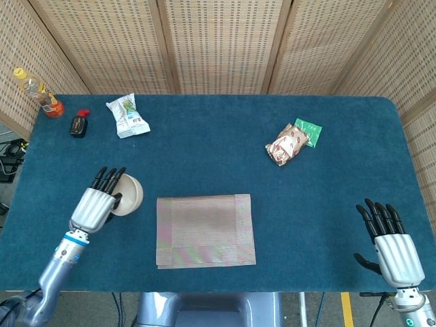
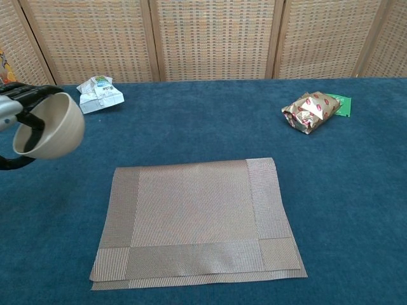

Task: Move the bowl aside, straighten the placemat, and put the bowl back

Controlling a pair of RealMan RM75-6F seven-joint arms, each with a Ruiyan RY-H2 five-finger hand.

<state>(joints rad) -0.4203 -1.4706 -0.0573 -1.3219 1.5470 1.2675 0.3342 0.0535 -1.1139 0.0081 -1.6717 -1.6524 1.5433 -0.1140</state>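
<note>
Near the left edge of the tabletop [image 1: 204, 136], the left hand [image 1: 95, 204] holds the bowl [image 1: 127, 195] tipped on its side, fingers curled over its rim, clear of the placemat [image 1: 206, 230]. That puts the work in its first step: the bowl is off the mat but not yet set down. I judge the next move calls for lowering it upright onto the cloth, well apart from the mat. At the front right corner the right hand [image 1: 393, 248] hangs empty, fingers spread. The mat lies bare near the front edge, its lower layers slightly offset.
</note>
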